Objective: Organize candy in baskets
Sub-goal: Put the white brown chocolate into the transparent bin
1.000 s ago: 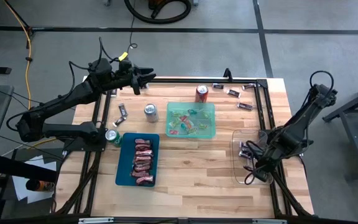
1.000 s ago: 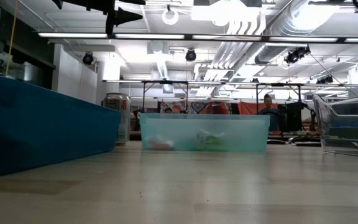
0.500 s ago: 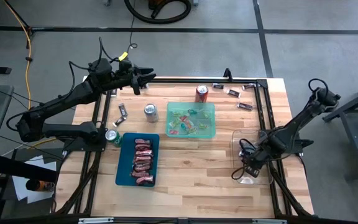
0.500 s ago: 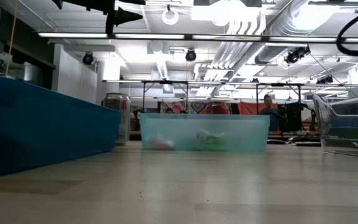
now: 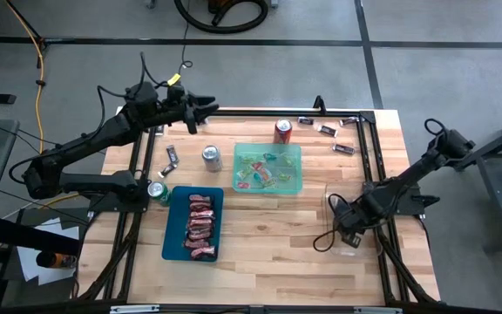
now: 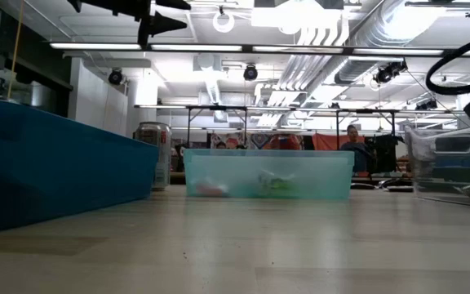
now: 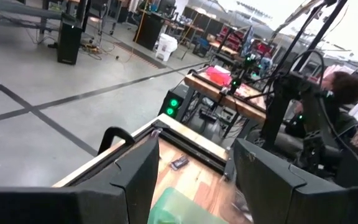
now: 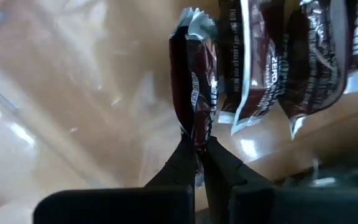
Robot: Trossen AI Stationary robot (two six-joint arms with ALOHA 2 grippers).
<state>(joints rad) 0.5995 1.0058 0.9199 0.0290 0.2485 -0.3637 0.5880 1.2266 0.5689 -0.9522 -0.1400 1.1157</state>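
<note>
Fingers of the right gripper (image 5: pixel 349 228), seen from above, sit low in the clear plastic basket (image 5: pixel 331 199) at the wooden table's (image 5: pixel 268 235) right edge. Its wrist view shows them pinched shut on a dark brown foil-wrapped mini bar (image 8: pixel 194 93), gripped by its crimped end: light, crinkly, likely slippery. Left gripper (image 5: pixel 200 112) hovers half open, empty.
</note>
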